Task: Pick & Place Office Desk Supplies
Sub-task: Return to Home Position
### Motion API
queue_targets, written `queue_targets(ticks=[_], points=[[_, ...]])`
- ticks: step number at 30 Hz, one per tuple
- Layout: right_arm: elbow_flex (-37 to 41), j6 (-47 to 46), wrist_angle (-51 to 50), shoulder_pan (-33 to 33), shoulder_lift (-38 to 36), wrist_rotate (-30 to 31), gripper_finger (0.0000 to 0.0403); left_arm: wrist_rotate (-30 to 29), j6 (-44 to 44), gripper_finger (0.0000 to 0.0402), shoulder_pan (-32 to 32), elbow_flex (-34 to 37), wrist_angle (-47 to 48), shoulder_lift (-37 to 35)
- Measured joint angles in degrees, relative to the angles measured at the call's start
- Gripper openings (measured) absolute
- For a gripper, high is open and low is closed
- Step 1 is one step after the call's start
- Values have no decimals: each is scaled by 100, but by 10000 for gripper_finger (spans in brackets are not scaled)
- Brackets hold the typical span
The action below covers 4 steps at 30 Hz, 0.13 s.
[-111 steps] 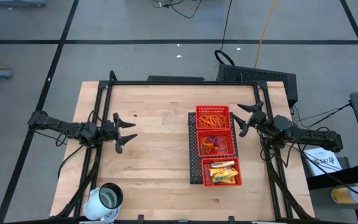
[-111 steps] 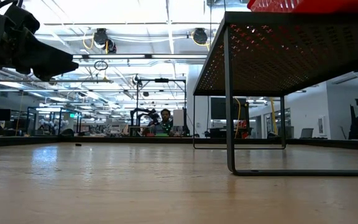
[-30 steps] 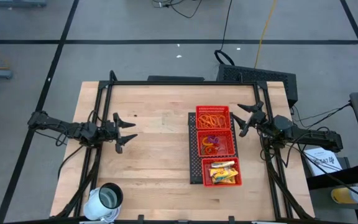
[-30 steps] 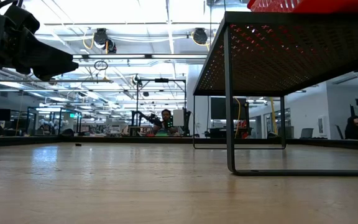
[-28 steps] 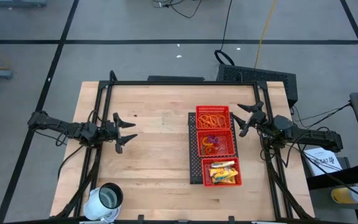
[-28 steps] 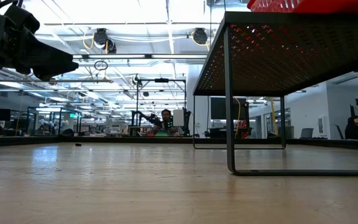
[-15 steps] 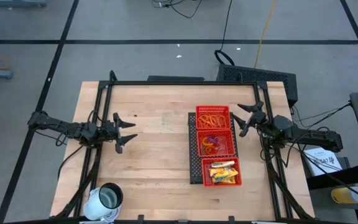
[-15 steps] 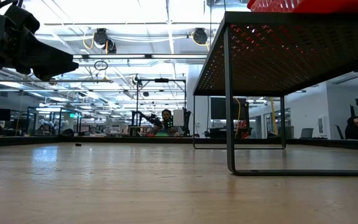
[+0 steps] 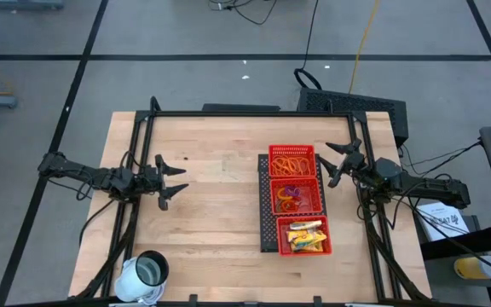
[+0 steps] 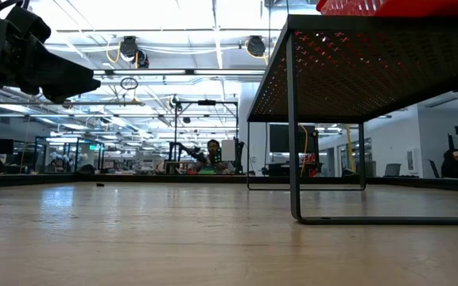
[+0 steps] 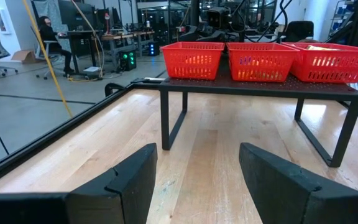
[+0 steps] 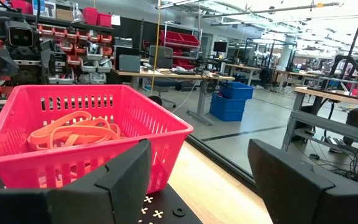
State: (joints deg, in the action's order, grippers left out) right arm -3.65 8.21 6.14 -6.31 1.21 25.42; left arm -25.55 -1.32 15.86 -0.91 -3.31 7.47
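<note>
Three red mesh baskets [image 9: 295,200] stand in a row on a black stand [image 9: 268,230] right of the table's middle. The far one holds orange rubber-band loops [image 9: 293,163], the middle one orange loops with small purple pieces [image 9: 290,196], the near one yellow-orange packets [image 9: 305,236]. My left gripper [image 9: 172,179] hovers open at the table's left side, pointing toward the baskets. My right gripper [image 9: 336,162] hovers open just right of the far basket [image 12: 73,140], nothing between its fingers.
A white cup [image 9: 143,275] stands at the table's near left corner. A black frame [image 9: 245,112] runs along the table's far edge and both sides. Bare wood [image 9: 216,196] lies between the left gripper and the stand. People sit at desks in the room beyond.
</note>
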Motion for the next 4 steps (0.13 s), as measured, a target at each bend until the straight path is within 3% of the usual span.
queue_targets(ticks=[4], points=[[1, 0, 1, 1, -2, 1, 255, 0, 0, 239, -2, 0, 0, 1]])
